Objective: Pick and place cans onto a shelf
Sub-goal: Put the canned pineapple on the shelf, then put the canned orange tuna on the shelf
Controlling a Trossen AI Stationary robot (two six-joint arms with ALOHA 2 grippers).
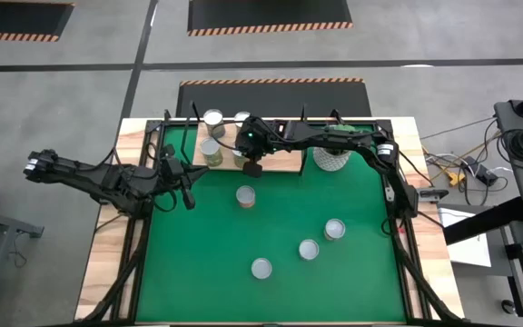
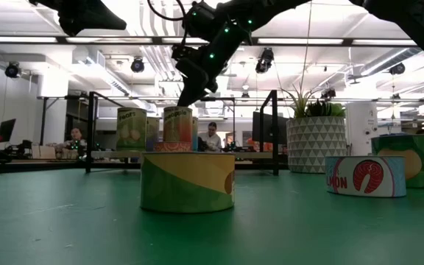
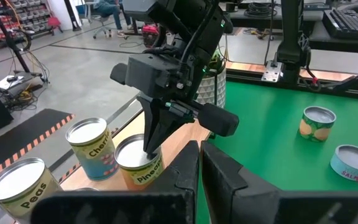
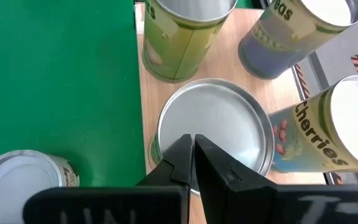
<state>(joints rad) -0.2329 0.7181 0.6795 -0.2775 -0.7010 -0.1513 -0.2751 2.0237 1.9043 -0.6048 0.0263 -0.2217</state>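
Silver-topped cans [image 4: 213, 127] stand sealed on the shelf [image 1: 284, 162]; right claw [image 4: 193, 152] pinched together above one.

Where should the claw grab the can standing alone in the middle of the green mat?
Probably round its curved side, just under the silver top, coming straight down from above. The can stands upright on the green mat with open space all around, so the fingers could slide down on two opposite sides. The flat shiny top gives nothing to pinch.
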